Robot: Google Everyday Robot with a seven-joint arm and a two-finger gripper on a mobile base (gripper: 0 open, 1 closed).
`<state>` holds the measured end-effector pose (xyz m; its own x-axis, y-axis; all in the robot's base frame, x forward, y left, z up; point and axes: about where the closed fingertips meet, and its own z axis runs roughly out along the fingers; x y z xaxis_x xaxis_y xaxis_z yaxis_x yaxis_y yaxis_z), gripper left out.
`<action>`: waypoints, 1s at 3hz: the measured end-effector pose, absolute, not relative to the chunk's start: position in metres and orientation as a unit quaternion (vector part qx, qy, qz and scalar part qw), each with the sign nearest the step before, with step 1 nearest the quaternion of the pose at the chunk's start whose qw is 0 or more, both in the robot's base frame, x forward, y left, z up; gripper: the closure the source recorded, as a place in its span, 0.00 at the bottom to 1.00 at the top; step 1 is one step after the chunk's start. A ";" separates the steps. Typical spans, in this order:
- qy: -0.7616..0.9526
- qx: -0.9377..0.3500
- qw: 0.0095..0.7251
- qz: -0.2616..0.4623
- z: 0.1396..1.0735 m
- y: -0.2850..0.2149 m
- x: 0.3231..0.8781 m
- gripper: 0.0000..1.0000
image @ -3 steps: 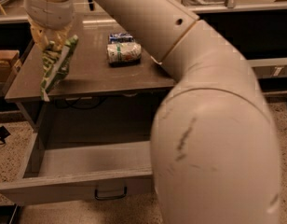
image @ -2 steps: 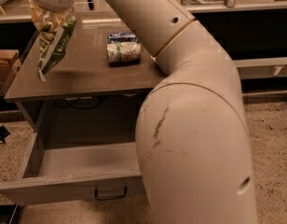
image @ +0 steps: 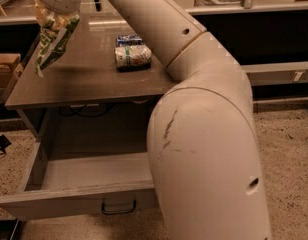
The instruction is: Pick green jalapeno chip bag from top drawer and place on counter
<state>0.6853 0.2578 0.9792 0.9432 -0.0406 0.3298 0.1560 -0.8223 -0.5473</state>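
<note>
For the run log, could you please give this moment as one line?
hand: above counter, left side | holds: green jalapeno chip bag | top drawer: open

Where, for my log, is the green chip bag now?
The green jalapeno chip bag hangs from the claw, upper left in camera view, above the counter's left part, left of two packets.

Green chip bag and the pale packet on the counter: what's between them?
Only bare counter, in the camera view. The gripper, top left, holds the green jalapeno chip bag over its left side.

Cream tubular arm, scuffed elbow, 3 small holes; gripper at top left.
</note>
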 end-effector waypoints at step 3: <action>-0.031 -0.940 0.296 -0.166 0.979 0.258 0.685 0.00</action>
